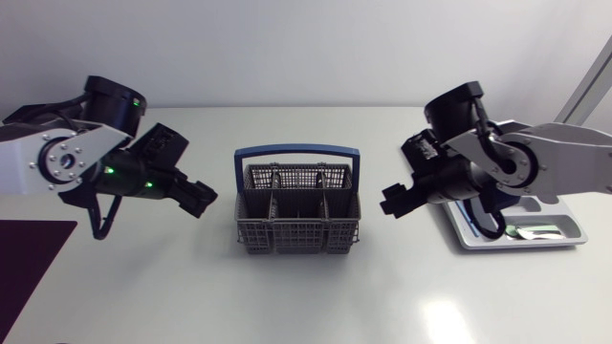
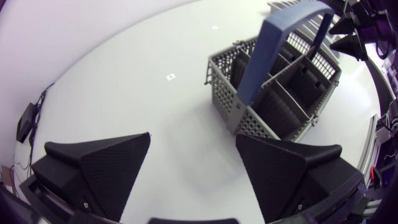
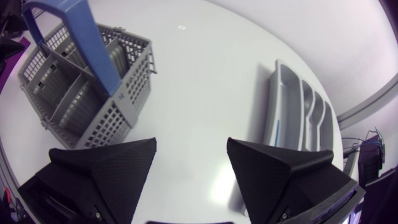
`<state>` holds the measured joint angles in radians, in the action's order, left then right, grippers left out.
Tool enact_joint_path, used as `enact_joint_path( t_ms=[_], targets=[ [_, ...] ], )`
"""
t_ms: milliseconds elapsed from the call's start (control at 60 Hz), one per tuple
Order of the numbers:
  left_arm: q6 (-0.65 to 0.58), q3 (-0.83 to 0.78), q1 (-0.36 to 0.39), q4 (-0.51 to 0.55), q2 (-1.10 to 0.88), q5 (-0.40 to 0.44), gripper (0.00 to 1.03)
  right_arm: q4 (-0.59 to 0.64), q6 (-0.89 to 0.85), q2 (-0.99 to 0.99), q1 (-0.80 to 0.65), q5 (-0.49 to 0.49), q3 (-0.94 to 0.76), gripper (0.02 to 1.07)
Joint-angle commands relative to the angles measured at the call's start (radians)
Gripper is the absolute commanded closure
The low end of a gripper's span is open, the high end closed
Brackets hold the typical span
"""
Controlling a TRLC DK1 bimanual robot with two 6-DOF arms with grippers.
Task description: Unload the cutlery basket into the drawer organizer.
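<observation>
A grey cutlery basket (image 1: 297,217) with a blue handle (image 1: 296,150) stands mid-table; its compartments look empty in all views. My left gripper (image 1: 202,198) hovers just left of it, open, nothing between its fingers (image 2: 115,165); the basket (image 2: 277,93) lies ahead of it. My right gripper (image 1: 392,201) hovers just right of the basket, open and empty. In the right wrist view the basket (image 3: 81,87) is ahead beside one finger (image 3: 109,168), the grey drawer organizer (image 3: 298,115) ahead on the other side. The organizer (image 1: 516,227) sits at the right, partly hidden by my right arm, with cutlery in it.
A dark purple mat (image 1: 29,258) lies at the table's left front corner. Bare white table (image 1: 316,296) stretches in front of the basket and between it and the organizer.
</observation>
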<state>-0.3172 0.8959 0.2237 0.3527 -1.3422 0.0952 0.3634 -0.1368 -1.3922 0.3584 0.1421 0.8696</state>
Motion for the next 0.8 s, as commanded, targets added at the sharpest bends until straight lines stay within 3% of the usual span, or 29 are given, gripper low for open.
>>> enact_joint_path(
  t_ms=[0, 50, 317, 450, 583, 683, 783],
  targets=[
    [0.012, -0.031, -0.043, -0.012, 0.083, -0.011, 0.05, -0.001, -0.029, 0.062, -0.033, 0.03, -0.032, 0.12],
    [0.012, -0.048, -0.063, -0.018, 0.143, -0.011, 0.05, -0.004, -0.043, 0.104, -0.062, 0.031, -0.044, 0.07],
    [0.0, -0.106, -0.116, -0.035, 0.265, -0.02, 0.05, -0.021, -0.116, 0.289, -0.15, 0.068, -0.09, 0.07],
    [0.038, -0.187, -0.136, -0.161, 0.411, -0.031, 0.05, -0.037, -0.072, 0.369, -0.21, 0.06, -0.133, 0.07],
    [0.03, -0.226, -0.139, -0.169, 0.468, -0.026, 0.05, -0.141, -0.041, 0.455, -0.245, 0.028, -0.213, 0.07],
    [0.044, -0.299, -0.133, -0.247, 0.541, -0.026, 0.05, -0.181, -0.046, 0.509, -0.249, 0.027, -0.259, 0.07],
    [0.136, -0.388, -0.155, -0.371, 0.649, -0.028, 0.05, -0.196, -0.041, 0.552, -0.249, 0.028, -0.29, 0.07]
  ],
)
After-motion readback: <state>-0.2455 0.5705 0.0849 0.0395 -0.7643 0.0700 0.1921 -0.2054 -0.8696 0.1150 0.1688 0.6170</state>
